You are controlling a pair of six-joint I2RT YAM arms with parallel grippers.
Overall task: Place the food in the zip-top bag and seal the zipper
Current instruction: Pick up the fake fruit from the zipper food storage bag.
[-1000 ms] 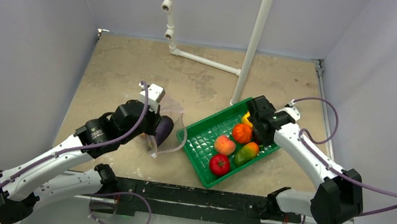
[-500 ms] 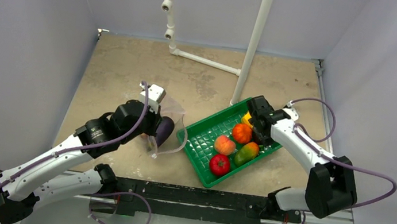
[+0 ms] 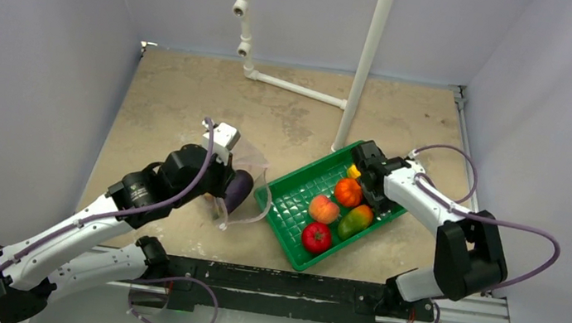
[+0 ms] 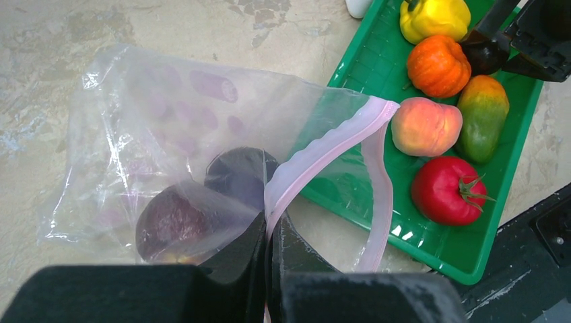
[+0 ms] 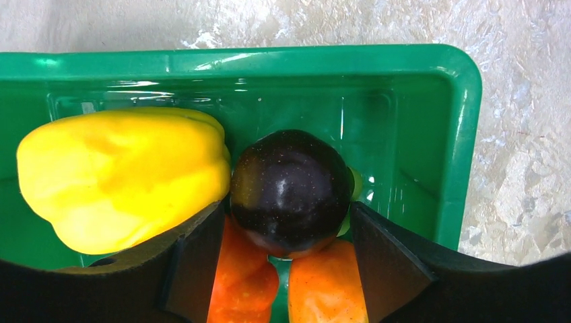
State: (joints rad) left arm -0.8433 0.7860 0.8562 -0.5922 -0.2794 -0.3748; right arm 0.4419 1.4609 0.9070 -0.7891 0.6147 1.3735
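1. One clear bag [image 3: 251, 163] lies on the tabletop [image 3: 183, 90], just left of the one green tray [image 3: 292, 200]. A single pink zipper [image 4: 330, 148] runs along its mouth, which faces the tray.
2. There are two end effectors. The left end effector [image 4: 269, 225] is pressed together, pinching the zipper at the bag's near end. The right end effector [image 5: 287, 212] is spread, one finger on each side of a dark round fruit [image 5: 289, 178] in the tray's far corner. I cannot tell whether the fingers press on it.
3. From above, the tray shows five pieces: yellow pepper [image 3: 355, 171], orange fruit [image 3: 348, 192], peach [image 3: 324, 208], mango [image 3: 356, 219] and tomato [image 3: 316, 236].
4. The dark round fruit makes six. It appears only in the wrist views, because the right end effector hides it from above.
5. One eggplant [image 3: 239, 189] sits in the bag. The left wrist view shows two dark shapes through the plastic, and I cannot tell whether they are one piece or two.
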